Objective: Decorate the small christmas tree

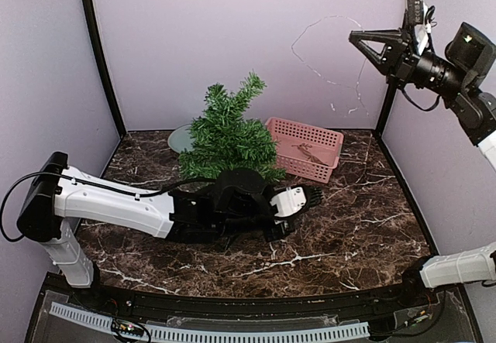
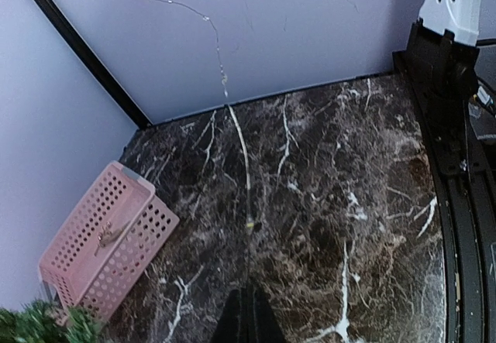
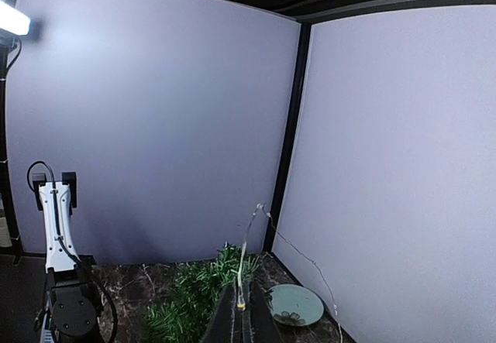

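- The small christmas tree [image 1: 229, 130] stands upright at the back of the marble table [image 1: 349, 227], just beside the pink basket [image 1: 318, 169], with a green plate [image 1: 178, 136] behind it.
- The left gripper [image 1: 314, 196] lies low in front of the tree, pinched tight on a thin light wire [image 2: 225, 87].
- The right gripper [image 1: 358, 37] hangs high at the right wall, clamped on the same wire, which loops in the air.
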`<state>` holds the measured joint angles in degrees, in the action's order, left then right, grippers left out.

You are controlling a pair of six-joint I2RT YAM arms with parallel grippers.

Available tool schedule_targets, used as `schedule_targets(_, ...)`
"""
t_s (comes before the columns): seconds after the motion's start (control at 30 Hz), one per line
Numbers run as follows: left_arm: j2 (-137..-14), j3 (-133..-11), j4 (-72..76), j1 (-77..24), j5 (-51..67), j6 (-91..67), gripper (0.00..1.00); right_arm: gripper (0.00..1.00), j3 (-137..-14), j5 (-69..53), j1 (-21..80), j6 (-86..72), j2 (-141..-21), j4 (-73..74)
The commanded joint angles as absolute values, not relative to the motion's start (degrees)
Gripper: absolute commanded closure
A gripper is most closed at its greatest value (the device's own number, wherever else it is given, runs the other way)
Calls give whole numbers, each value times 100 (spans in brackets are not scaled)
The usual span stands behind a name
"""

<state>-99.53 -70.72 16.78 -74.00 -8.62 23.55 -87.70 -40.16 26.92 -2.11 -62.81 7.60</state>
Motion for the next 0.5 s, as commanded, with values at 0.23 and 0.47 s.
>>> schedule_targets(0.23,-9551,-5858,2448,-7400,-1341,1666,100,100,-8023,-5278,2742,-1191,-6275,-532)
schedule_targets(0.47,-8565,-5196,3070,-7407,-803,1294,62,100,-7787,-5574,2810,-1345,-6300,-670)
